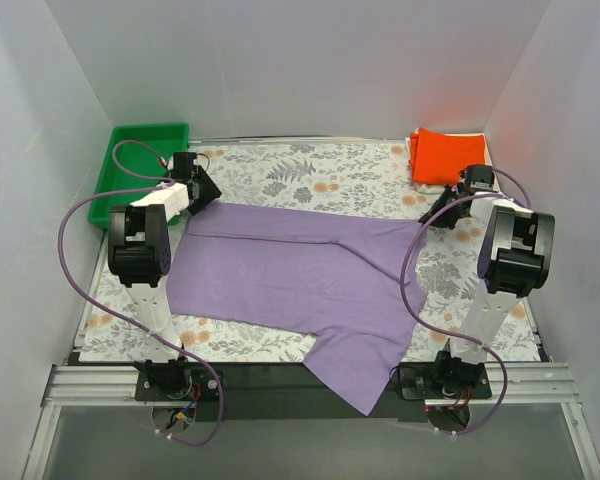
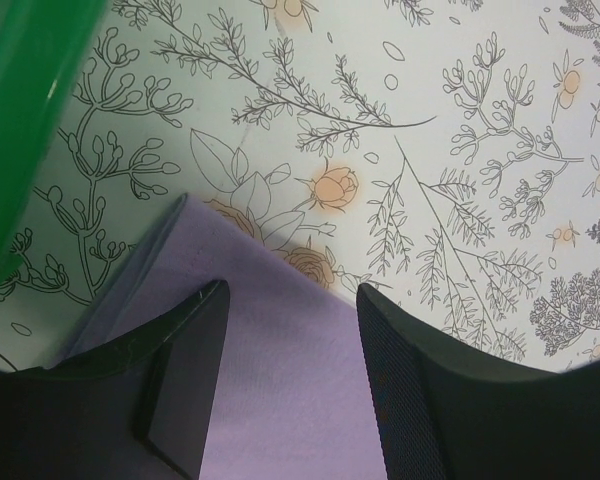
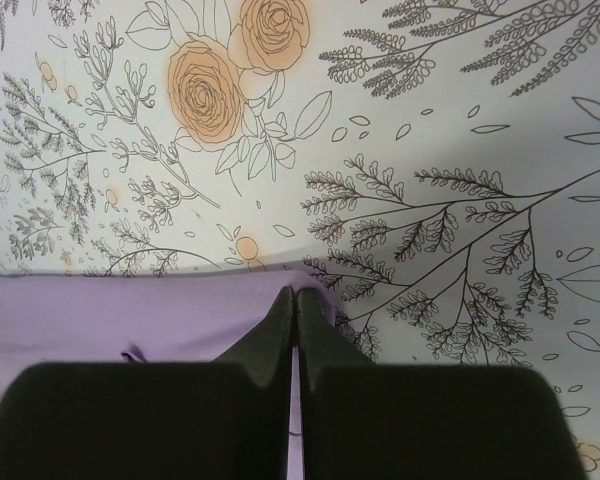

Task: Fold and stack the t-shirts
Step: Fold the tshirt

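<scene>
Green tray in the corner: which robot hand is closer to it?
Left. The left gripper sits right beside the green tray, over a corner of the purple shirt; the right gripper is at the opposite side, near the orange shirt.

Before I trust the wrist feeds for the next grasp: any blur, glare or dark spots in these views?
Top external: even light, no glare, though the orange shirt looks oversaturated. Left wrist: the green tray is a blurred smear at the edge; lavender shirt and tablecloth are sharp. Right wrist: tablecloth is sharp, but the jaws are near-black, detail lost.
</scene>
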`<state>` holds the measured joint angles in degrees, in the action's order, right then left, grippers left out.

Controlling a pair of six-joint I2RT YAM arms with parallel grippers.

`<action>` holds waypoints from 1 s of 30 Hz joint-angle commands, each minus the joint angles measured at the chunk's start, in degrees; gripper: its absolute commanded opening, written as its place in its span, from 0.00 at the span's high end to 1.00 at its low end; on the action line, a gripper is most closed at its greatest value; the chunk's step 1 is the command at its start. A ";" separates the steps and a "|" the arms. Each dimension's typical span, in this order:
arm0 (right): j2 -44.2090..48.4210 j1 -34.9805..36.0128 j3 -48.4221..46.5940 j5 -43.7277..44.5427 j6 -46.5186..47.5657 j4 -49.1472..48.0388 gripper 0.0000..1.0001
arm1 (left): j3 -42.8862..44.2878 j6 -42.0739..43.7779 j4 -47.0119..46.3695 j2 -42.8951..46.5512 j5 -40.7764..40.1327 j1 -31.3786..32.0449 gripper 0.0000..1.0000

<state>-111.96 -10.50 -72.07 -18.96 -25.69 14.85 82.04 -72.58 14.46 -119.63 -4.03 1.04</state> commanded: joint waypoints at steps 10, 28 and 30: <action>2.36 -0.22 -2.81 0.33 6.96 0.79 0.72 | 1.54 2.26 3.47 -0.34 -0.72 -0.60 0.44; 13.54 15.24 -0.43 -6.08 20.68 7.56 0.52 | -10.65 5.95 9.88 31.72 7.20 2.65 0.31; 11.95 16.30 -1.22 -7.31 21.38 7.56 0.52 | -15.23 6.74 11.55 38.93 7.02 2.65 0.28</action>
<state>-97.60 5.02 -72.20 -23.22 -6.83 21.08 71.85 -67.72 22.00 -88.66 2.24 4.05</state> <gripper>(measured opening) 0.475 0.704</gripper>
